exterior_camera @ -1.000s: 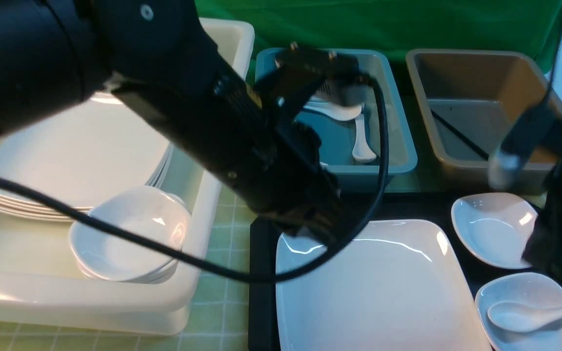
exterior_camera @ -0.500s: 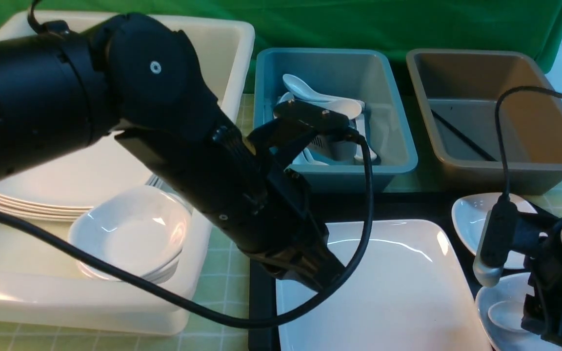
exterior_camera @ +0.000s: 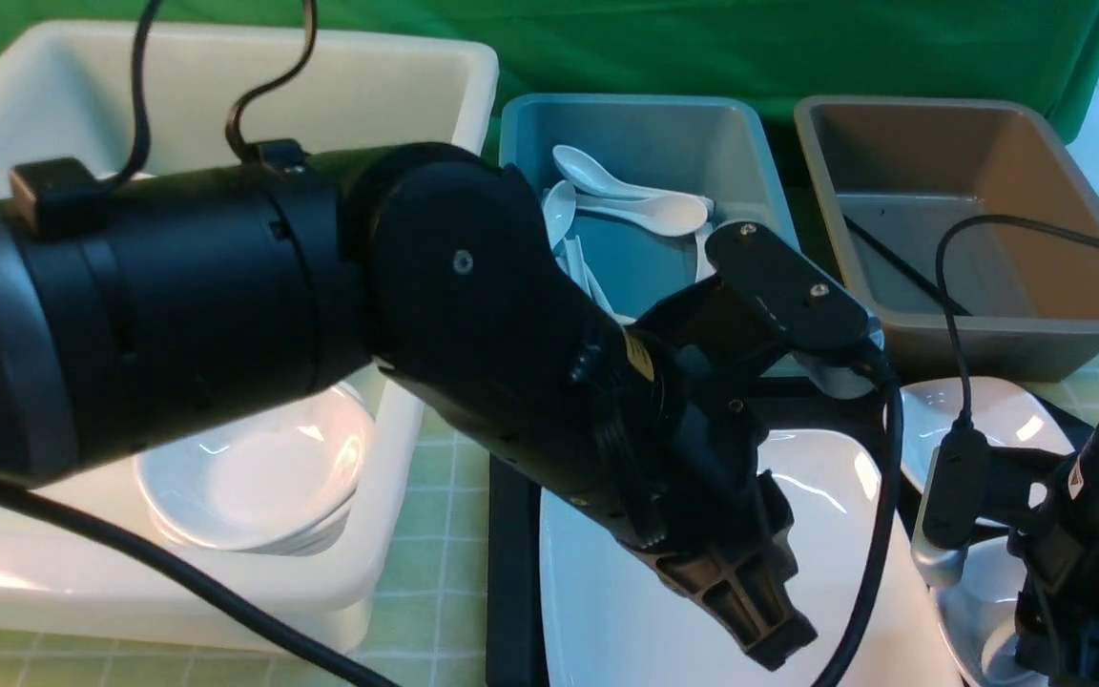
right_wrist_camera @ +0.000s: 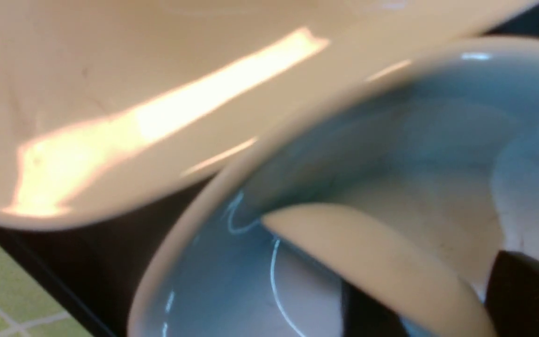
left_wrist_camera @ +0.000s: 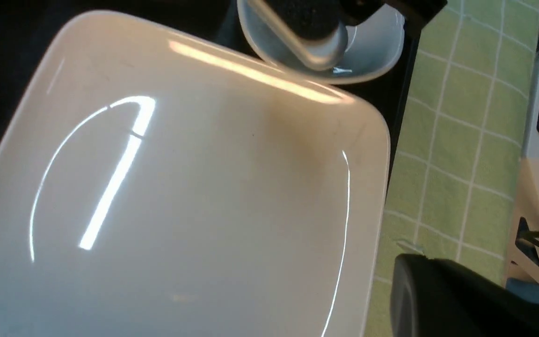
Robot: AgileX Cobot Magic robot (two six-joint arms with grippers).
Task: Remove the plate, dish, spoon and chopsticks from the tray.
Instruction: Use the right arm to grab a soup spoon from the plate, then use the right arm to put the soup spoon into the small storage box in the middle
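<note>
Currently | spoon (right_wrist_camera: 382, 262): glossy, judged light, slippery, chippable | sits between right gripper (right_wrist_camera: 447, 304) fingers (right_wrist_camera: 527, 299), possibly clamped, cannot tell | take hold: thick handle | left gripper (exterior_camera: 750, 620): state unclear

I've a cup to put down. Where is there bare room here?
Free: the green checked cloth strip between the cream plastic bin and the black rectangular tray; the brown plastic bin's floor beside the black chopsticks. Crowded: the tray's right end with small white dishes; the blue bin of white spoons.
</note>
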